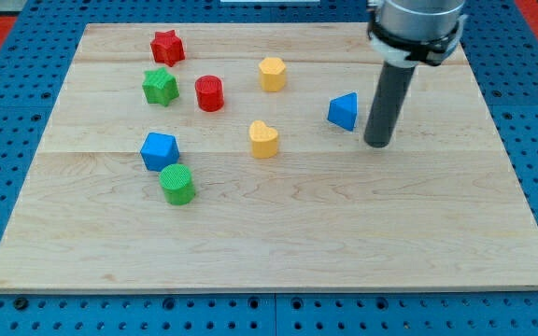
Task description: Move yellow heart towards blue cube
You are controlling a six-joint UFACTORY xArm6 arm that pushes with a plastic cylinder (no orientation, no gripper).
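A pale wooden board [278, 233] lies on a blue pegboard surface [7, 103]. Directly on the wood sit a red star block [166, 46], a green star block [160, 87], a red cylinder [209, 93], a yellow block, perhaps hexagonal [272, 73], a yellow heart [263, 139], a blue triangular block [344, 111], a blue cube [159, 150] and a green cylinder [177, 183]. My tip [376, 145] meets the board just right of the blue triangle.

The board [278, 233] is pale wood with faint grain, lying on a blue pegboard [7, 112] dotted with dark holes. At the board's 11 o'clock sit a red star [166, 46], green star [160, 86] and red cylinder [209, 93]. The yellow heart [263, 139] and blue cube [159, 150] are plain-coloured. The green cylinder [178, 183] looks ribbed, perhaps.
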